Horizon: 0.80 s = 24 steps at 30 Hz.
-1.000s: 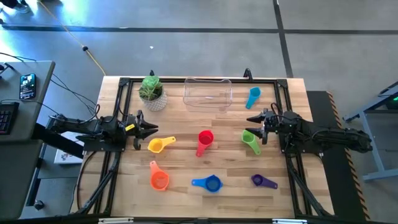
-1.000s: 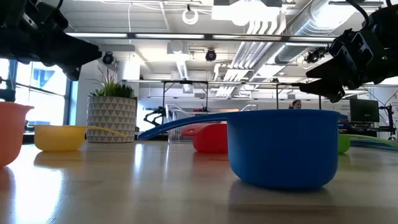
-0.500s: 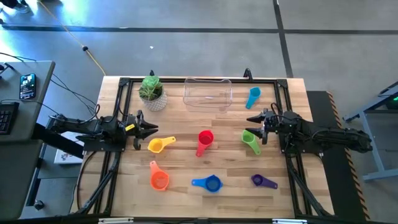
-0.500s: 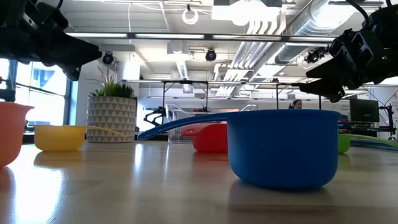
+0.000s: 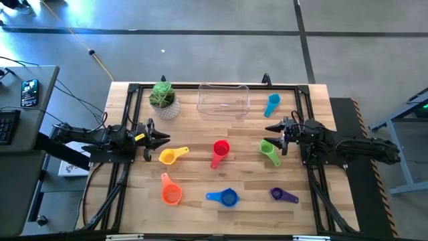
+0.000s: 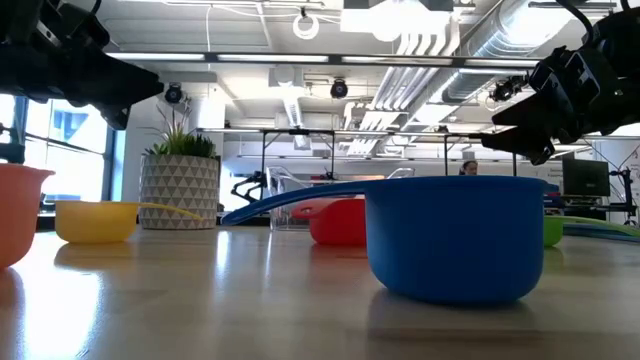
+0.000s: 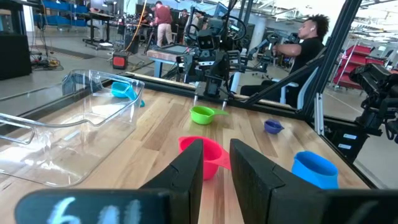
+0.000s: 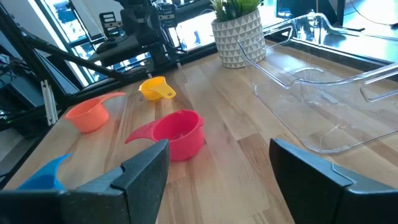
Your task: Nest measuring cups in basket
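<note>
Worktop: pale wood, dark frame round the edge.
Basket: clear bin at the far edge, centre; nothing showed inside it.
Plant pot: whitish with green leaves, just left of the basket.
Light blue cup: lay right of the basket, outside it, near the far right corner.
Green cup: lay on the right, just before the right gripper.
Red cup: sat near the middle, handle towards the near edge.
Yellow cup: lay on the left, just ahead of the left gripper.
Orange cup: sat near-left, apart from the yellow one.
Blue cup: sat at the near edge, centre; it filled the low view.
Purple cup: sat near-right, well apart from the others.
Left gripper: hung over the left edge, pointed inward; fingers a narrow gap apart, nothing between them.
Right gripper: hung over the right side, pointed inward; fingers spread wide, holding nothing.
Background: a seated person showed beyond the worktop in the left wrist view.
</note>
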Available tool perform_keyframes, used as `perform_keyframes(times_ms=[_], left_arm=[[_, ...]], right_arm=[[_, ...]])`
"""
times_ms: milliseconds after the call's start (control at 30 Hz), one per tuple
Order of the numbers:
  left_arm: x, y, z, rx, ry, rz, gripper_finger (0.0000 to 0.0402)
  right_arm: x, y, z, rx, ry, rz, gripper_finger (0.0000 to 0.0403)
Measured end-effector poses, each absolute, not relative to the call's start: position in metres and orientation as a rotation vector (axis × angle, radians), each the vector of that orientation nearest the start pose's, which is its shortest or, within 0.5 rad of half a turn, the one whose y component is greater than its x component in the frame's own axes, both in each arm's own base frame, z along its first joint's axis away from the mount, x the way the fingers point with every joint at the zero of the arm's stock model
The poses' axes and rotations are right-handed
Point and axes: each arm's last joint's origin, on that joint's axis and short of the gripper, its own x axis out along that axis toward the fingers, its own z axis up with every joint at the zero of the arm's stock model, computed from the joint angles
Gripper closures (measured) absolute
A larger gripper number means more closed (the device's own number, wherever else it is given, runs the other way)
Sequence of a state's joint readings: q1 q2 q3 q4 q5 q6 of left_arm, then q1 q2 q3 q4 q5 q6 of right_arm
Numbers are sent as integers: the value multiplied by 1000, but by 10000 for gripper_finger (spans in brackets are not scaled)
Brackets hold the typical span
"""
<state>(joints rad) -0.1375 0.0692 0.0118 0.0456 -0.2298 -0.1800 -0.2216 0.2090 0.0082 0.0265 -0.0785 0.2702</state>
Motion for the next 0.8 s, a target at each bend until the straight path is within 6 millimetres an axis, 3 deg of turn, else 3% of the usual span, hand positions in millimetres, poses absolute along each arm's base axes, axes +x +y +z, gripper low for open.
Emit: perform_keyframes(times_ms=[500,800], left_arm=[[101,-7,166,-186,3,93,332],[101,-7,166,-334,-4,93,332]], right_arm=[[107,-22,151,296,153,-166,137],[107,-22,151,296,152,-165,137]])
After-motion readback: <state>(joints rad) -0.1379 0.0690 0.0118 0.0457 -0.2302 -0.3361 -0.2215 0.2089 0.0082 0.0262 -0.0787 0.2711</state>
